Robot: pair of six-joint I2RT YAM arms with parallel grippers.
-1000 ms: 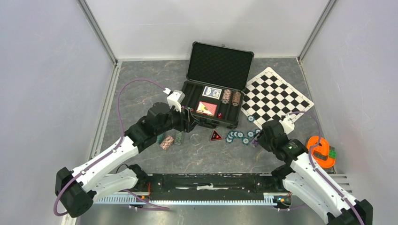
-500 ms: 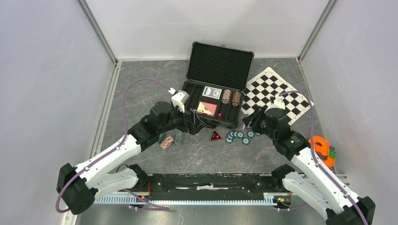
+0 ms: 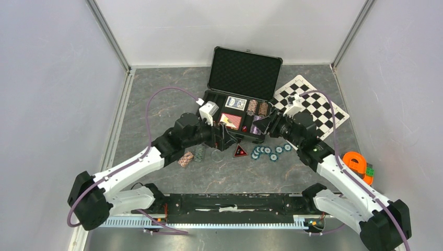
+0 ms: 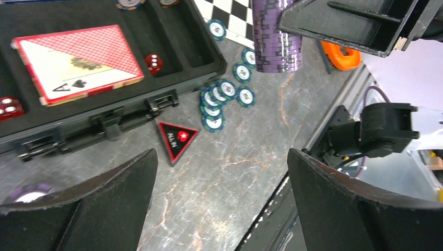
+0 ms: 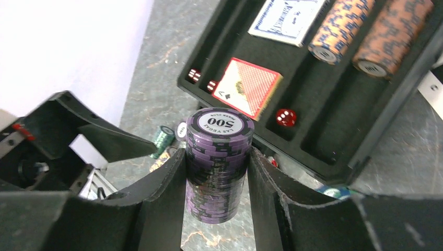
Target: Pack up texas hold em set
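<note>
**Q:** Step in hand?
**A:** Carrying of the purple chip stack (image 5: 219, 157) to the case (image 3: 244, 73); right gripper (image 5: 218, 172) clamped on the stack's sides, stack upright, hovering just before the case's front wall; case open at the far middle of the table, lid raised.

**Q:** Other gripper?
**A:** Left gripper (image 4: 222, 188) spread wide, holding nothing; above bare table before the case's latches, near the all-in marker (image 4: 178, 140).

**Q:** Already stowed?
**A:** Red deck (image 4: 78, 63); blue deck (image 5: 284, 15); two brown chip rows (image 5: 365, 31); dice (image 4: 153, 63); front slots at the right end apparently free.

**Q:** Next move?
**A:** Probably bringing the open left gripper to the upright stack to take it over from the right; calls for clearance over the front wall and an even release, lest chips spill. Not yet packed: teal chips (image 4: 219, 99) strewn before the case's front right corner; pink stack (image 3: 185, 158) and teal stack (image 3: 199, 153) nearer the left.

**Q:** Against one second back?
**A:** Right arm then low at the strewn chips, nearer the table's right edge; now swung in to the case. Left fingers then narrower, at the case's front left corner; now wide, shifted rightward.
</note>
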